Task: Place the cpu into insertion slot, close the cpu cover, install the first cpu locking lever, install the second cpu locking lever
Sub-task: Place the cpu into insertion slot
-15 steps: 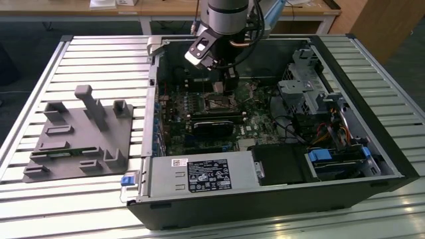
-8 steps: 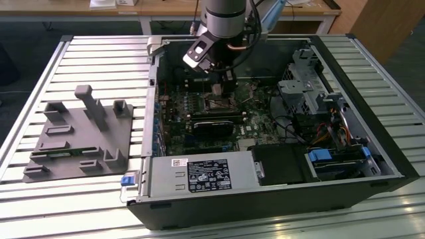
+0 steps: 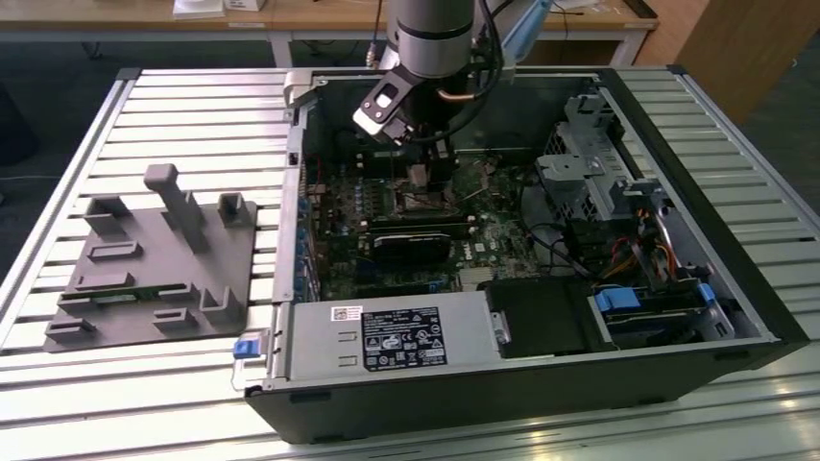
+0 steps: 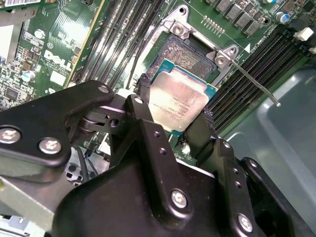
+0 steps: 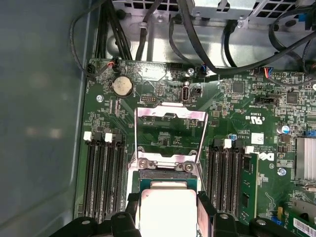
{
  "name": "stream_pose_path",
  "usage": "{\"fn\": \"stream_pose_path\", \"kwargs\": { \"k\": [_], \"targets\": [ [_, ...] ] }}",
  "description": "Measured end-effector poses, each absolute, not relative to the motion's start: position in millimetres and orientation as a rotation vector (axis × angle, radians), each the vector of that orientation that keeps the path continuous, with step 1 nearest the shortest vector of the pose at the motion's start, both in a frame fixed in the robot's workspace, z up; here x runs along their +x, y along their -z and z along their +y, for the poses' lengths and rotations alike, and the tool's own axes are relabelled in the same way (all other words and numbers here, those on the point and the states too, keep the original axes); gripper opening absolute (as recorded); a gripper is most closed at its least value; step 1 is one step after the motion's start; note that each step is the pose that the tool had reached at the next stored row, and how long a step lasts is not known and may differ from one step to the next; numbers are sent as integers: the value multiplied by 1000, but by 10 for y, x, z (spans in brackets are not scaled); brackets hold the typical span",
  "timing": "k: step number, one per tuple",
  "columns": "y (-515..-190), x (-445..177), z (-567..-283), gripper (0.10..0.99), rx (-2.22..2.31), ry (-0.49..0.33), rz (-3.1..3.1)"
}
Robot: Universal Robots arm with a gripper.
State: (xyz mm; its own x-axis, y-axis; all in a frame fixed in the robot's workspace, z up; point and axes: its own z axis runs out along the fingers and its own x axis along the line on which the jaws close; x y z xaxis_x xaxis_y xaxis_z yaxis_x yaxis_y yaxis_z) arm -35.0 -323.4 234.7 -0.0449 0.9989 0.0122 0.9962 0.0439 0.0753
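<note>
Gripper [image 4: 175,102] fingers part-closed, clamped on cpu [image 4: 181,97] by two opp. edges. Chip hung over near part of insertion slot [image 4: 189,52], far part bare; can't tell if seated. Beyond, cpu cover [image 5: 170,114] lay flipped open. Risk: chip looked offset vs slot, so a crooked drop could bend pins.

Arm [image 3: 433,34]: held almost upright and pointed straight down, as seen in the exterior view.
Wrist [image 3: 407,82]: turned downward, with the gripper [image 4: 177,106] carried below it.
Fingers [image 4: 201,132]: black, two in number, pressed against opposite edges of the cpu [image 4: 180,96].
Grip: the cpu is clamped flat between them in both wrist views.
</note>
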Motion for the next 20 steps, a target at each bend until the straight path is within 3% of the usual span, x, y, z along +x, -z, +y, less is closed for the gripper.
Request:
{"fn": "stream_pose_path", "kwargs": {
  "k": [20],
  "targets": [
    [-2206,-379,-3223,541,2148,-98,2231]
  ]
}}
